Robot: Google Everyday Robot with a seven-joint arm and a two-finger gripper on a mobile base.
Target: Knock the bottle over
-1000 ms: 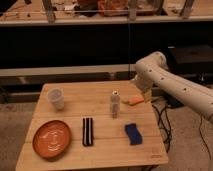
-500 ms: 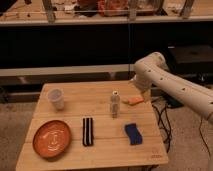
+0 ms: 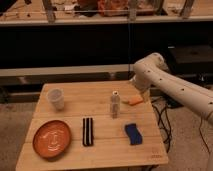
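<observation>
Pale plank desk (image 3: pixel 107 150) in front of me, smooth wood with rounded corners. Far left, a round terracotta-orange plate (image 3: pixel 51 138) sits near the front edge. Behind it stands a cloudy translucent plastic cup (image 3: pixel 55 98), flaring wider toward the rim. Next along, a flat dark bar with a pale stripe (image 3: pixel 88 131) lies lengthwise. Mid-desk, the bottle (image 3: pixel 115 104) is upright, slim and whitish-beige with a narrow neck and white cap. Front right of it lies a soft-looking blue sponge (image 3: pixel 133 133). Just right of the bottle there is a small orange piece (image 3: pixel 135 102), and the pincer (image 3: pixel 136 95) hangs right over it; open or closed, I cannot tell. The glossy white arm (image 3: pixel 172 87) climbs from the right, bends at a rounded elbow and drops steeply down.
</observation>
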